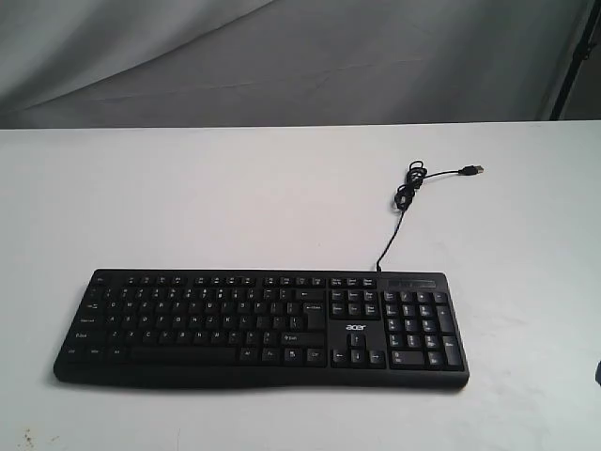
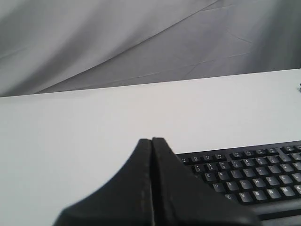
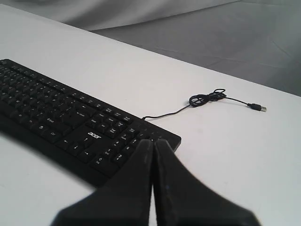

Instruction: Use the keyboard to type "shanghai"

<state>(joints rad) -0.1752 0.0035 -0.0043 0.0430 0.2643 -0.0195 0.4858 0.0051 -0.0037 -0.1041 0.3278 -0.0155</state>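
The black keyboard [image 1: 263,324] with white legends and an "acer" logo lies flat on the white table, number pad at its right end. Its thin black cable [image 1: 406,193] runs back to a small coil and a loose USB plug. Only a dark sliver of my right gripper shows in the exterior view. In the left wrist view my left gripper [image 2: 152,140] is shut with nothing in it, above and off the left end of the keyboard [image 2: 254,176]. In the right wrist view my right gripper [image 3: 153,141] is shut and empty, near the number-pad end of the keyboard [image 3: 70,122].
The white table [image 1: 188,197] stretches around the keyboard on all sides. A grey cloth backdrop [image 1: 282,56] hangs behind the far edge. A dark stand leg [image 1: 575,56] rises at the far right corner.
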